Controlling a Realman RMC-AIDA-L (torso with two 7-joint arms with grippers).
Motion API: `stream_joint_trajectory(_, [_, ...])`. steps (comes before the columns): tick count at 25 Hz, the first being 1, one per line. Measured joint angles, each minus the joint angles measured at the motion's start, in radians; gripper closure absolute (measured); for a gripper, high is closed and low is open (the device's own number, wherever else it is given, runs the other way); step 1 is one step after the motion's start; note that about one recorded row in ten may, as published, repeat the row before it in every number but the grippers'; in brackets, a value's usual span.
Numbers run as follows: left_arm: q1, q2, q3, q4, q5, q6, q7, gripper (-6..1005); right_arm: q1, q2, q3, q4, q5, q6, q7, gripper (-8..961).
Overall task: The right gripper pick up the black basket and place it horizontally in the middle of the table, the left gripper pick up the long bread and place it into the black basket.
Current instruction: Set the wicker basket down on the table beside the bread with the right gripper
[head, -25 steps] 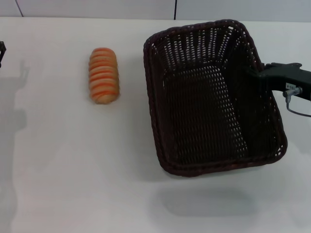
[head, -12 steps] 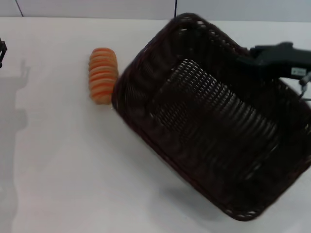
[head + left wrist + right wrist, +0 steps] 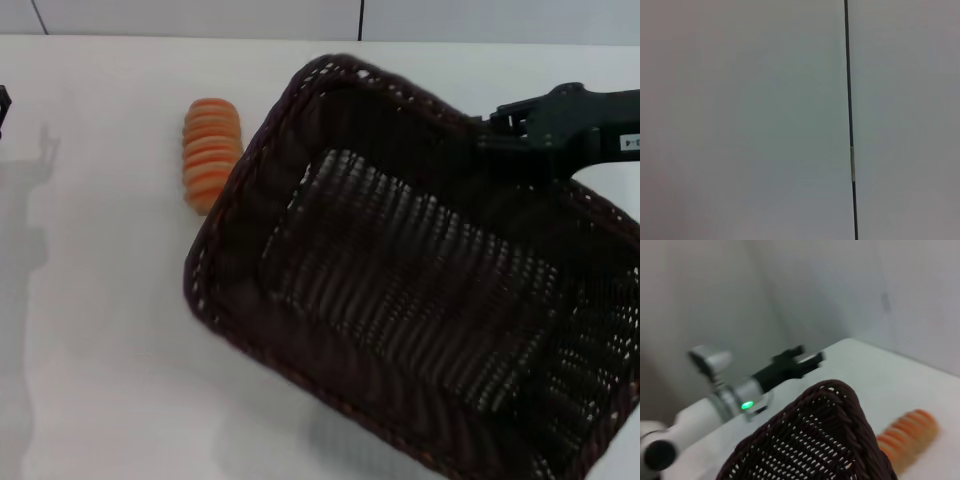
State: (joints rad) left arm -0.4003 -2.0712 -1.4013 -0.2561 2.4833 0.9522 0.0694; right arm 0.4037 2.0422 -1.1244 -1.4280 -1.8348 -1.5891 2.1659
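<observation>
The black basket [image 3: 400, 300] hangs tilted above the white table [image 3: 100, 350], its long side running diagonally from far left to near right. My right gripper [image 3: 490, 135] is shut on its far rim. The long bread [image 3: 210, 150], banded orange and tan, lies on the table to the basket's left, and the basket's corner overlaps its near right side in the head view. The right wrist view shows the basket rim [image 3: 810, 445], the bread [image 3: 907, 432] and my left gripper [image 3: 790, 362] on the arm with the green light. The left gripper is only a sliver at the head view's left edge [image 3: 3, 105].
The table's back edge meets a pale wall with a dark seam [image 3: 361, 18]. The left wrist view shows only that wall and a dark vertical seam [image 3: 849, 120]. The left arm's shadow [image 3: 35, 200] lies on the table's left part.
The right gripper has raised the basket and turned it from lengthwise to diagonal. The basket's left corner has swung toward the bread and now overlaps it. The bread and left arm have not moved.
</observation>
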Motion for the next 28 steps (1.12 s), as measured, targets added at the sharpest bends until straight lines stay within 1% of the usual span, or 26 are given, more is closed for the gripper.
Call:
stream_joint_trajectory(2, [0.000,0.000,0.000,0.000,0.000,0.000,0.000,187,0.023,-0.001,0.015,0.002,-0.002,-0.041,0.000,752])
stream_joint_trajectory(4, [0.000,0.000,0.000,0.000,0.000,-0.001,0.000,189,0.046,-0.009,0.021,0.007,-0.010,-0.075,-0.001,752])
stream_joint_trajectory(5, [0.000,0.000,-0.001,0.000,0.000,-0.001,0.000,189,0.059,-0.017,0.022,0.016,-0.014,-0.088,-0.001,752])
stream_joint_trajectory(6, [0.000,0.000,-0.001,0.000,0.000,-0.001,-0.001,190,0.088,-0.032,0.019,0.047,-0.019,-0.109,-0.007,752])
stream_joint_trajectory(7, [0.000,-0.001,-0.001,0.000,0.000,-0.001,-0.003,190,0.088,-0.032,0.019,0.047,-0.019,-0.109,-0.007,752])
stream_joint_trajectory(8, [0.000,-0.001,-0.001,0.000,0.000,-0.001,-0.004,191,0.125,-0.046,0.012,0.090,-0.031,-0.125,-0.019,752])
stream_joint_trajectory(9, [0.000,-0.001,-0.001,0.000,0.000,-0.001,-0.006,192,0.125,-0.046,0.012,0.090,-0.031,-0.125,-0.019,752])
stream_joint_trajectory(11, [-0.001,-0.001,-0.001,0.000,0.000,-0.001,-0.012,193,0.162,-0.050,0.008,0.127,-0.069,-0.136,-0.035,752])
stream_joint_trajectory(14, [-0.002,-0.001,-0.001,0.000,0.000,-0.001,-0.014,194,0.210,-0.040,0.007,0.161,-0.150,-0.141,-0.054,751])
stream_joint_trajectory(17, [-0.002,-0.001,-0.001,0.000,0.000,-0.001,-0.014,196,0.260,-0.024,0.007,0.190,-0.229,-0.140,-0.071,751])
stream_joint_trajectory(18, [-0.003,-0.001,-0.001,0.000,0.000,-0.001,-0.014,197,0.293,-0.013,0.008,0.207,-0.279,-0.135,-0.079,751])
stream_joint_trajectory(19, [-0.003,-0.001,-0.001,0.000,0.000,-0.001,-0.014,197,0.293,-0.013,0.008,0.207,-0.279,-0.135,-0.079,751])
stream_joint_trajectory(22, [-0.003,-0.001,-0.001,0.000,0.000,-0.001,-0.014,199,0.331,-0.004,0.008,0.227,-0.322,-0.130,-0.094,752])
stream_joint_trajectory(28, [-0.006,-0.002,-0.001,0.000,0.000,-0.001,-0.015,203,0.383,-0.003,-0.016,0.259,-0.356,-0.074,-0.108,754])
